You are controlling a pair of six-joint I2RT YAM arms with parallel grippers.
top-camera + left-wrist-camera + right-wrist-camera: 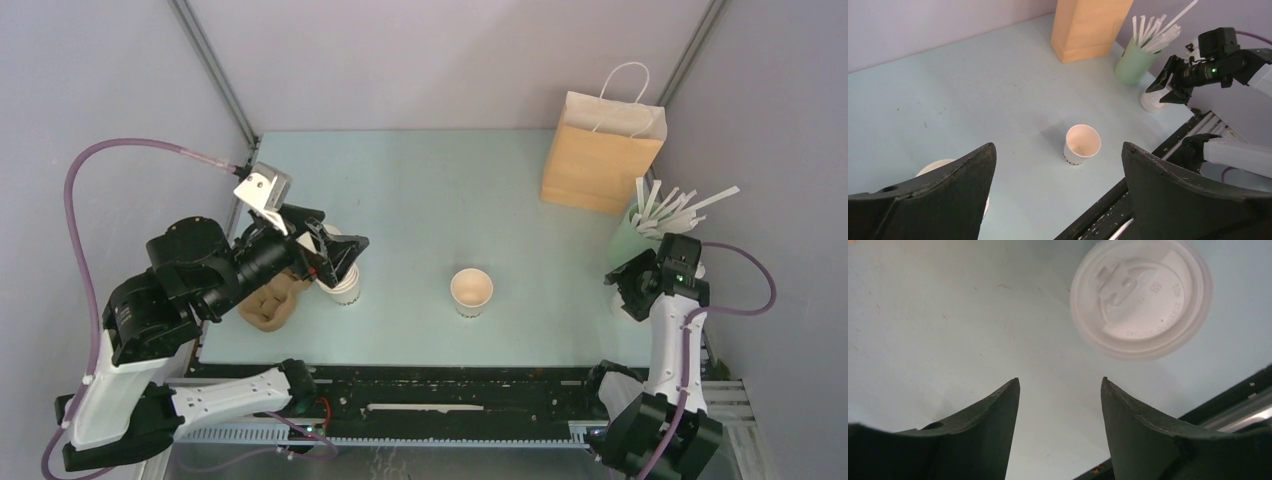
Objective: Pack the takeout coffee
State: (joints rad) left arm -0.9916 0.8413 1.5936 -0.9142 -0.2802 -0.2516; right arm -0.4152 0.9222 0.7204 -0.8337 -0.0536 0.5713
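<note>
Lower centre of the overhead view: small cream-white paper cup (pixel 471 292), upright, lidless, well apart from both arms. Probably light, thin-walled, easily crushed or tipped; best pinched gently across the upper wall. Left gripper (pixel 1058 147) spread wide, empty. Right gripper (pixel 1060 381) parted, empty, near round white plastic lid (pixel 1141 299).

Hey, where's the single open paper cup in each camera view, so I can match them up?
Top external: the open paper cup stands slightly right of centre, below the middle.
Left wrist: it sits near the picture's centre.
Right wrist: not in it.
Shared landmark: the brown paper bag, behind and right of the cup in both.
</note>
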